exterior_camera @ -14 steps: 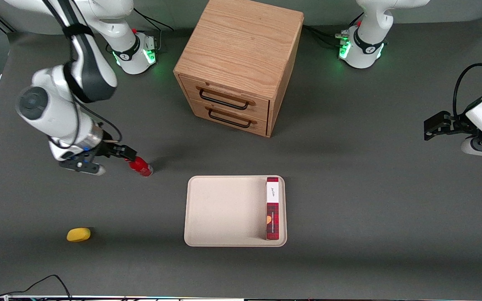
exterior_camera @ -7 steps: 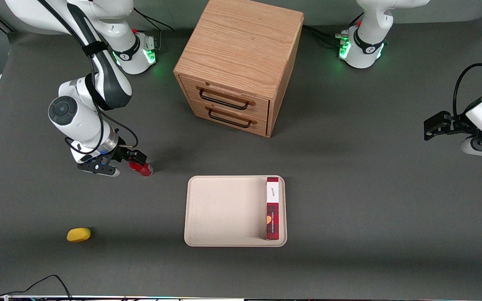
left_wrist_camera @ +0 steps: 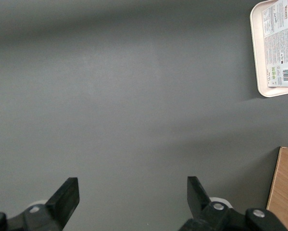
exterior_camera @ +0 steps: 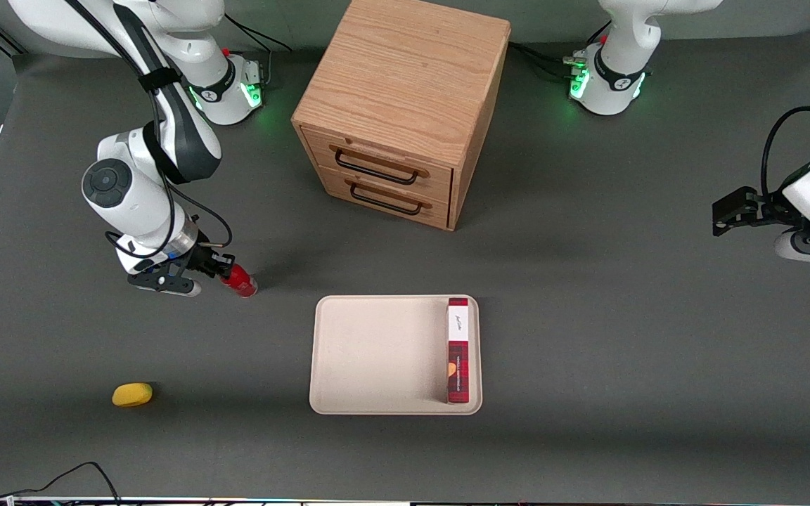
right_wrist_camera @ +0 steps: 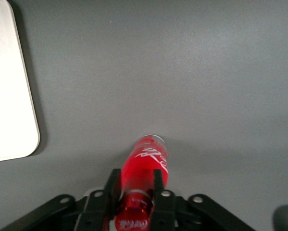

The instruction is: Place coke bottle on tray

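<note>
Left of centre in the front frame, the gripper (exterior_camera: 222,268) has its fingers (right_wrist_camera: 113,185) clamped on the neck of the coke bottle (exterior_camera: 239,281), which stands on the desk (exterior_camera: 588,316); gripping near the cap likely keeps the body free for lifting. The tray (exterior_camera: 377,351), lower centre, has bare space beside the plaid box (exterior_camera: 458,350).

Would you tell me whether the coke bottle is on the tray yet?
Not yet. The coke bottle stands on the table, apart from the tray, with the gripper jaws closed around its neck.
</note>
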You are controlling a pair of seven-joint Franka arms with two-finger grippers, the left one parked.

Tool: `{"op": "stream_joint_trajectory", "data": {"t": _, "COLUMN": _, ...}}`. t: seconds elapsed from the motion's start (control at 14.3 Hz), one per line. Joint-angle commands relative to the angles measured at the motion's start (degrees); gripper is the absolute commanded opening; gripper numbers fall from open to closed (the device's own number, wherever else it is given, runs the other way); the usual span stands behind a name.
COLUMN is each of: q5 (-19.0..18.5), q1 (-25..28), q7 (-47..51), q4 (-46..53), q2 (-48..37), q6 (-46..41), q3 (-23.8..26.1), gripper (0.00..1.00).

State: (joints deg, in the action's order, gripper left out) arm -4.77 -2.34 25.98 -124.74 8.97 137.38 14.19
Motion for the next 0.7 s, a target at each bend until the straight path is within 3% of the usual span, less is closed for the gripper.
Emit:
{"op": "stream_joint_trajectory", "data": {"t": 0.0, "q5": -1.03, "q1": 0.06, "q7": 0.48, "q4": 2.29, "q2": -2.81, "q6": -4.37, "q3": 0.05, "gripper": 0.00}}
{"op": "stream_joint_trajectory", "data": {"t": 0.28, "q5": -0.94, "q1": 0.06, "q7": -2.42, "q4": 17.13, "q2": -3.88, "q6": -25.89, "q3": 0.04, "gripper": 0.00}}
{"op": "stream_joint_trajectory", "data": {"t": 0.49, "q5": -0.42, "q1": -0.12, "q7": -4.79, "q4": 23.82, "q2": -3.53, "q6": -32.58, "q3": -0.04, "gripper": 0.00}}
{"op": "stream_joint_trajectory", "data": {"t": 0.56, "q5": -0.33, "q1": -0.29, "q7": -4.80, "q4": 25.15, "q2": -3.09, "q6": -34.70, "q3": -0.04, "gripper": 0.22}}
{"op": "stream_joint_trajectory", "data": {"t": 0.63, "q5": -0.24, "q1": -0.38, "q7": -4.80, "q4": 24.99, "q2": -3.17, "q6": -34.99, "q3": -0.13, "gripper": 0.94}}
